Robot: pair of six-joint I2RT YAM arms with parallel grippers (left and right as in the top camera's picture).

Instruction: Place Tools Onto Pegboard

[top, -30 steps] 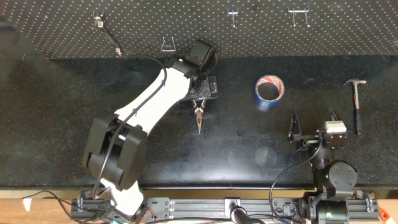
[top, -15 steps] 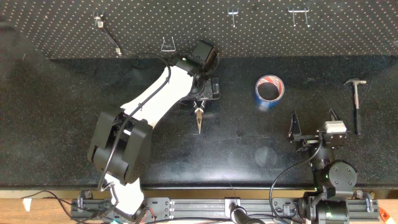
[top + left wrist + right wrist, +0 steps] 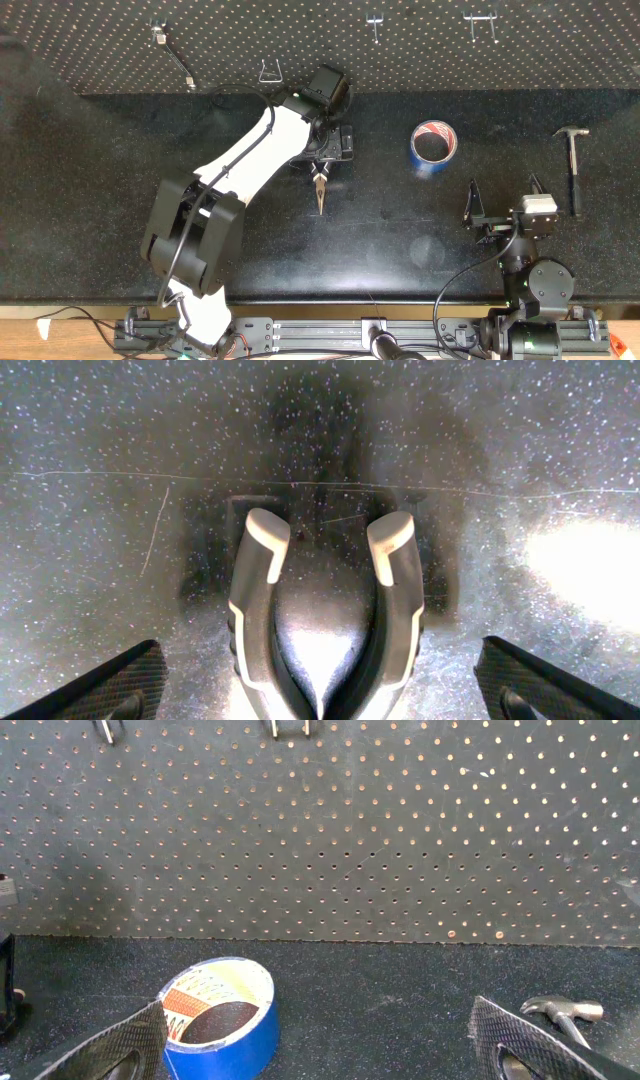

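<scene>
Pliers not yet gripped; three tools left on the mat.
Left gripper (image 3: pixel 318 678), fingers spread wide, straddles the pliers (image 3: pixel 319 188) close under the pegboard (image 3: pixel 420 60) edge. Tape roll (image 3: pixel 434 145) and hammer (image 3: pixel 572 165) lie well apart to the right. Right gripper (image 3: pixel 503 196) is parked, released. A dark item (image 3: pixel 176 57) hangs upper left, possibly a tool. Hooks (image 3: pixel 268 71) are free.

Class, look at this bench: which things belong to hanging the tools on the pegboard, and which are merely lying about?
For the job: pliers under the open left claw; hammer; tape roll, probably; pegboard; empty hooks.
Lying about: cables by the arm bases; black item already hanging on the board.
</scene>
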